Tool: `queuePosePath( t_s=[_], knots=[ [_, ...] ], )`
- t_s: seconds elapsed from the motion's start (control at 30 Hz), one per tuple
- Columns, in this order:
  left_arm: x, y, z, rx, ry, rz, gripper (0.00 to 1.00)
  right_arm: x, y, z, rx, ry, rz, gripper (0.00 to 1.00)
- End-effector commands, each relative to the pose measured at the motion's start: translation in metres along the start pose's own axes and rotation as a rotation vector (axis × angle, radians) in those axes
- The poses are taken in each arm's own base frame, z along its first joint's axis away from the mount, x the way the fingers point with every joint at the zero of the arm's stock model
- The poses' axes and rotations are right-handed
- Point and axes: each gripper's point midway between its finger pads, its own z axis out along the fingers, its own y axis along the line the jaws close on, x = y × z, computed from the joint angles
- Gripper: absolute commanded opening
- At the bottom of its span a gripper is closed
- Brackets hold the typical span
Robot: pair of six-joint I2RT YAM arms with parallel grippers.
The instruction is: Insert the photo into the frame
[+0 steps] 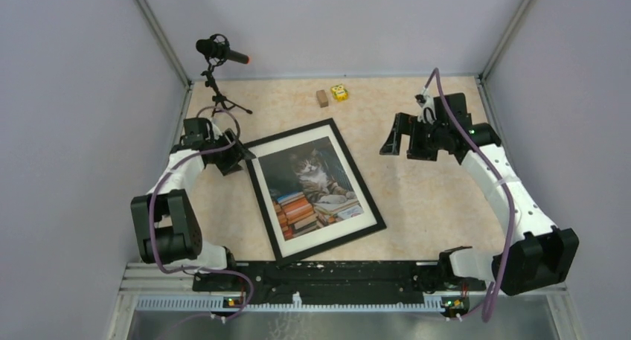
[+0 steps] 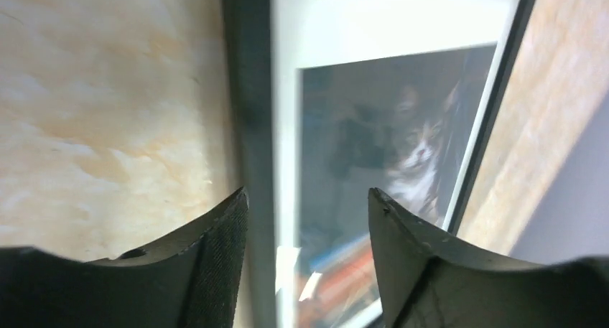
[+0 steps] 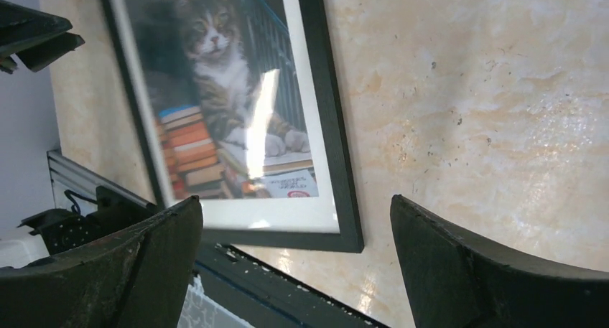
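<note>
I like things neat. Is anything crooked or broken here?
The frame lies slanted to the edges of the table, but the photo sits straight inside it. Nothing looks broken or spilled.

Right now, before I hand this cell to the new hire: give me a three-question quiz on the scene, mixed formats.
1. Fill in: the left fingers and right fingers are both ____.
2. True or false: the photo lies face up inside the frame.
3. Which is nearer the frame? A left fingers; B right fingers; C both equally.

Key: 1 open; 2 true; 3 A.
</note>
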Motion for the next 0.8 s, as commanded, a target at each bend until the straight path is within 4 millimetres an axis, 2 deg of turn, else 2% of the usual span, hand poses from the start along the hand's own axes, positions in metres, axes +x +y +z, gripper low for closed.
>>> queuePosePath(
  t_s=[0.0,0.03,0.1,0.13,0.23,0.33,0.43,0.5,0.57,0.67,0.77],
  knots=[
    [-0.053,-0.026,-0.038,-0.072,-0.263,0.132,0.79,-0.025,0.024,-0.055,-0.013,-0.120,-0.072,0.99],
    [-0.054,-0.035,-0.046,-0.074,-0.295,0.161,0.90,-0.029,0.029,-0.066,-0.011,-0.145,-0.084,0.99],
    [-0.054,-0.059,-0.067,-0.053,-0.343,0.211,0.93,-0.036,0.039,-0.090,-0.016,-0.192,-0.104,0.99],
    [-0.053,-0.078,-0.081,-0.022,-0.372,0.249,0.92,-0.040,0.046,-0.103,-0.024,-0.221,-0.118,0.99],
    [-0.035,-0.160,-0.124,0.127,-0.467,0.458,0.92,-0.051,0.063,-0.139,-0.048,-0.302,-0.151,0.99],
    [-0.005,-0.240,-0.176,0.354,-0.543,0.638,0.92,-0.060,0.081,-0.175,-0.079,-0.398,-0.194,0.99],
    [0.019,-0.297,-0.239,0.648,-0.629,0.760,0.93,-0.068,0.099,-0.215,-0.116,-0.527,-0.242,0.99],
    [0.029,-0.316,-0.276,0.783,-0.688,0.815,0.94,-0.068,0.111,-0.240,-0.156,-0.616,-0.278,0.99],
    [0.034,-0.327,-0.308,0.859,-0.752,0.857,0.95,-0.067,0.121,-0.265,-0.193,-0.718,-0.299,0.99],
    [0.035,-0.331,-0.354,0.894,-0.874,0.897,0.97,-0.063,0.127,-0.298,-0.213,-0.859,-0.313,0.99],
    [0.032,-0.326,-0.388,0.889,-0.991,0.890,0.99,-0.061,0.123,-0.328,-0.180,-0.968,-0.294,0.99]
  ],
)
